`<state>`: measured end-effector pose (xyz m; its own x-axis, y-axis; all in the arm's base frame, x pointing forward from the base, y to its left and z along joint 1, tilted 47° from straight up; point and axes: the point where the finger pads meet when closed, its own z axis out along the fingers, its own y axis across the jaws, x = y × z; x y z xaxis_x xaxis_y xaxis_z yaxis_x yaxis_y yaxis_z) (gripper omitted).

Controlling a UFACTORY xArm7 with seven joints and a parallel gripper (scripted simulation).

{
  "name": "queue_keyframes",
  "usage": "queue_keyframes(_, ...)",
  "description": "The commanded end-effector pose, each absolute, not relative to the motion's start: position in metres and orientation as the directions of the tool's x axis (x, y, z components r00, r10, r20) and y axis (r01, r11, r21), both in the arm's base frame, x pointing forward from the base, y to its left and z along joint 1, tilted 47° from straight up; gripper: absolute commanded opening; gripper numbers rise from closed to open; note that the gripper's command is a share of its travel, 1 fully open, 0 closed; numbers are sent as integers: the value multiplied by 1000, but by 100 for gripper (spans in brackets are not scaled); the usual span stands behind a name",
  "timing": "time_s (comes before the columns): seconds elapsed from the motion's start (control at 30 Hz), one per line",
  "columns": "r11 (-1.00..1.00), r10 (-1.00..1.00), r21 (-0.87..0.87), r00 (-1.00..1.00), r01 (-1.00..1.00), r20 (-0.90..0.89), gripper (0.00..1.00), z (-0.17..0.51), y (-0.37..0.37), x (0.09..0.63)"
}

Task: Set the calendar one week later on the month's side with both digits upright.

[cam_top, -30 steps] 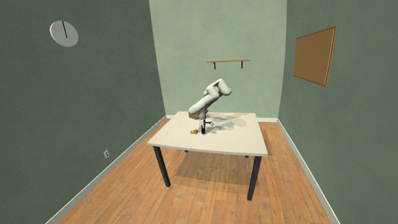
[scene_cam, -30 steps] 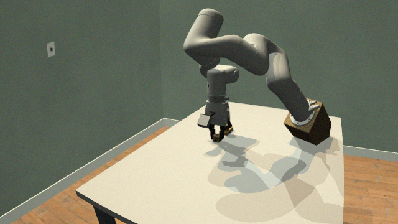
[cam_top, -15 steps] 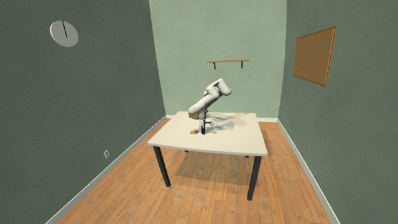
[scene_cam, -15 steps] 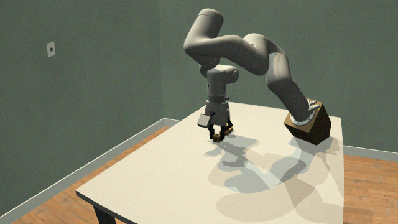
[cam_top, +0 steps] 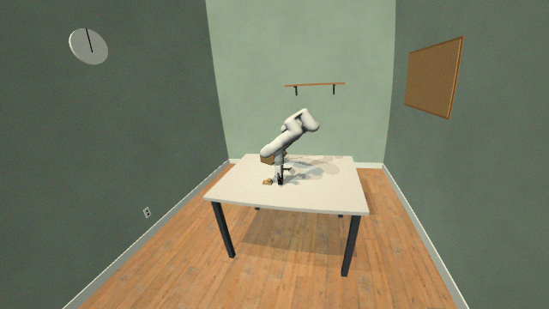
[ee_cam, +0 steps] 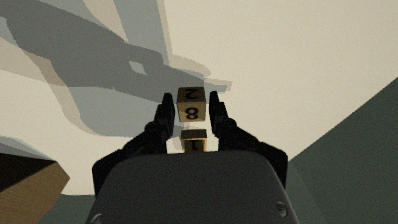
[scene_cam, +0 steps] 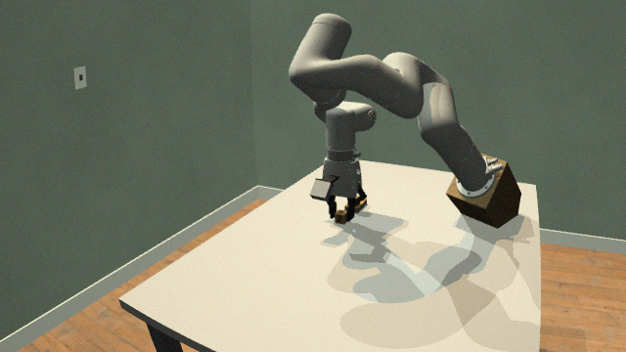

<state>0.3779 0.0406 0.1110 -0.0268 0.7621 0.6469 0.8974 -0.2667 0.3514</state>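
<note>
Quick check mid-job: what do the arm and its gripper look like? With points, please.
The arm (cam_top: pixel 279 145) (scene_cam: pixel 362 75) is smooth, rounded and pale grey-white. Its gripper (cam_top: pixel 280 182) (scene_cam: pixel 341 211) (ee_cam: pixel 191 101) has a grey body and slim, jointed black fingers. A light grey boxy part (scene_cam: pixel 321 189) sticks out beside it. I can't make out any cables.

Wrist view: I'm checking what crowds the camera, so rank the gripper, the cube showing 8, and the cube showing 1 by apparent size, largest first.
1. Gripper
2. Cube showing 8
3. Cube showing 1, partly hidden

Narrow gaps flank the cube (scene_cam: pixel 340 216) (ee_cam: pixel 191 105) between the fingers (scene_cam: pixel 350 209).
</note>
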Motion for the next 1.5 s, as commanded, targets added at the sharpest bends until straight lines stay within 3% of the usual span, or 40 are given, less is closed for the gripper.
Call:
queue_keyframes(0.0,-269,763,353,-26,896,646,47,114,38,377)
queue_keyframes(0.97,-269,763,353,-26,896,646,47,172,-13,339)
queue_keyframes(1.0,-269,763,353,-26,896,646,100,172,-13,339)
queue_keyframes(1.47,-269,763,353,-26,896,646,100,172,-13,339)
